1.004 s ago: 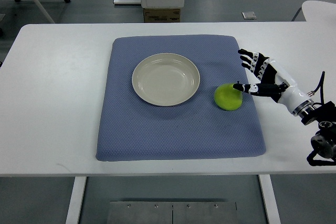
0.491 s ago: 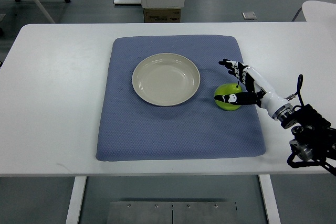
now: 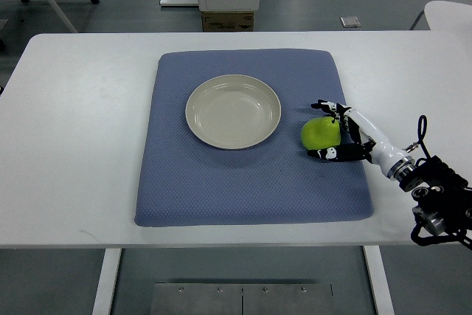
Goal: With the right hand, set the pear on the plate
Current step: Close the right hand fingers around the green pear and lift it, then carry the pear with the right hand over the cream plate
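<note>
White surface (image 3: 81, 123) carries a blue mat (image 3: 243, 175). Centred on the mat sits an empty cream plate (image 3: 233, 111). Just right of it, apart from the rim, lies the green pear (image 3: 319, 133), with the right hand (image 3: 345, 132) fingers (image 3: 326, 154) curled around it.

Plate (image 3: 233, 111) mid-mat (image 3: 221, 182), pear (image 3: 320, 133) just right of it, on the mat.

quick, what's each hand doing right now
Left hand: not in view.
Right hand: fingers curled around the pear, which sits on the blue mat beside the plate.
</note>
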Motion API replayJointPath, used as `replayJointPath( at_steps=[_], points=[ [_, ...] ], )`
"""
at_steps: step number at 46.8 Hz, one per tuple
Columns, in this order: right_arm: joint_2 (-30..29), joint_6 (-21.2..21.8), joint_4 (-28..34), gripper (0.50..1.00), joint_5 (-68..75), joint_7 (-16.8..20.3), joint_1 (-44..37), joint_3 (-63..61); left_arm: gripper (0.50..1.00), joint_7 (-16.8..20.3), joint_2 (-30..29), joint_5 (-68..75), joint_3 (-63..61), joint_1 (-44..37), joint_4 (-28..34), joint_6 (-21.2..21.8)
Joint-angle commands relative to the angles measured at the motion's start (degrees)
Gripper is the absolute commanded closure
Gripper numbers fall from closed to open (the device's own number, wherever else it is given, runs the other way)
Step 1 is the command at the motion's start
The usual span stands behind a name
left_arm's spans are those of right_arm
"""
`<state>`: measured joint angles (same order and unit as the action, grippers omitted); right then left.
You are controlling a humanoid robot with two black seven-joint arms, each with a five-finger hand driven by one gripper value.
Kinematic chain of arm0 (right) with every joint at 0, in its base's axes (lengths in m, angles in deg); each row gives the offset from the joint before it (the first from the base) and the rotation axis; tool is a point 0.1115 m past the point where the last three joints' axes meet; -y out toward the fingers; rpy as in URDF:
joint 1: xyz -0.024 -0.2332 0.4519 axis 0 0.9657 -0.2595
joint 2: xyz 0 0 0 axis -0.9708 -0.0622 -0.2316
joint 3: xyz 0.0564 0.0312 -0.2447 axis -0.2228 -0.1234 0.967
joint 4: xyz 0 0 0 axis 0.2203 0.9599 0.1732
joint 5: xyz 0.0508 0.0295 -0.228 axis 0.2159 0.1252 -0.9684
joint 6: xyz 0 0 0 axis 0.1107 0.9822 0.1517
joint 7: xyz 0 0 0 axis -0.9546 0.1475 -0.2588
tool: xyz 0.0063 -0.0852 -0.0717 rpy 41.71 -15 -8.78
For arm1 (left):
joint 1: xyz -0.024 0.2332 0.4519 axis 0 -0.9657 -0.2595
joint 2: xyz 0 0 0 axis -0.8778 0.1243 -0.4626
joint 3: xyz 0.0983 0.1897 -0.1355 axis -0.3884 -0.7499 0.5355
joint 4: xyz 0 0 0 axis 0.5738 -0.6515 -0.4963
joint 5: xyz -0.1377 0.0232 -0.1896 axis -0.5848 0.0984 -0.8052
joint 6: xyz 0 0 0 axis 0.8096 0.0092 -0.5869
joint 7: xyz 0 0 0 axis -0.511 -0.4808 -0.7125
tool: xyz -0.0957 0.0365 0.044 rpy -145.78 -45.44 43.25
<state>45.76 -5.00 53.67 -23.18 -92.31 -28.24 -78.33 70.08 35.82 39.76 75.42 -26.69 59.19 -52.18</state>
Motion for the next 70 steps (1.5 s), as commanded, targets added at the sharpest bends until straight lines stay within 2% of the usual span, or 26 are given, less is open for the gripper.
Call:
replayJointPath(
  at_steps=[1,5,9,11,14,15,32,42,59,70],
  points=[
    [0.0,-0.1,0.0,0.521,0.0,0.0,0.0,0.0,0.500,0.0,0.0,0.0,0.0,0.0,0.0,0.0],
    [0.0,-0.1,-0.1,0.573,0.0,0.0,0.0,0.1,0.500,0.0,0.0,0.0,-0.1,-0.1,0.0,0.0],
    [0.0,-0.1,-0.3,0.680,0.0,0.0,0.0,0.1,0.500,0.0,0.0,0.0,0.0,0.0,0.0,0.0],
    [0.0,0.0,-0.4,0.778,0.0,0.0,0.0,0.1,0.500,0.0,0.0,0.0,-0.1,0.0,0.0,0.1],
    [0.0,-0.1,-0.6,0.966,0.0,0.0,0.1,0.1,0.500,0.0,0.0,0.0,0.0,0.0,0.0,0.1],
    [0.0,-0.1,-0.8,1.000,0.0,0.0,0.1,0.1,0.500,0.0,0.0,0.0,-0.1,0.0,0.0,0.0],
    [-1.0,-3.8,-2.3,1.000,1.0,0.0,0.0,-0.8,0.500,0.0,0.0,0.0,-0.1,0.0,0.0,0.0],
    [-1.4,-3.9,-2.0,1.000,1.5,0.0,-1.6,-4.5,0.500,0.0,0.0,0.0,-0.1,-0.1,0.0,0.0],
    [-8.0,-3.9,-2.3,1.000,1.8,0.0,-10.7,-5.3,0.500,0.0,0.0,0.0,0.0,0.0,0.0,0.0],
    [-12.4,-4.0,-3.2,1.000,4.0,0.0,-13.7,-4.5,0.500,0.0,0.0,0.0,0.0,-0.1,0.0,0.1]
  ],
)
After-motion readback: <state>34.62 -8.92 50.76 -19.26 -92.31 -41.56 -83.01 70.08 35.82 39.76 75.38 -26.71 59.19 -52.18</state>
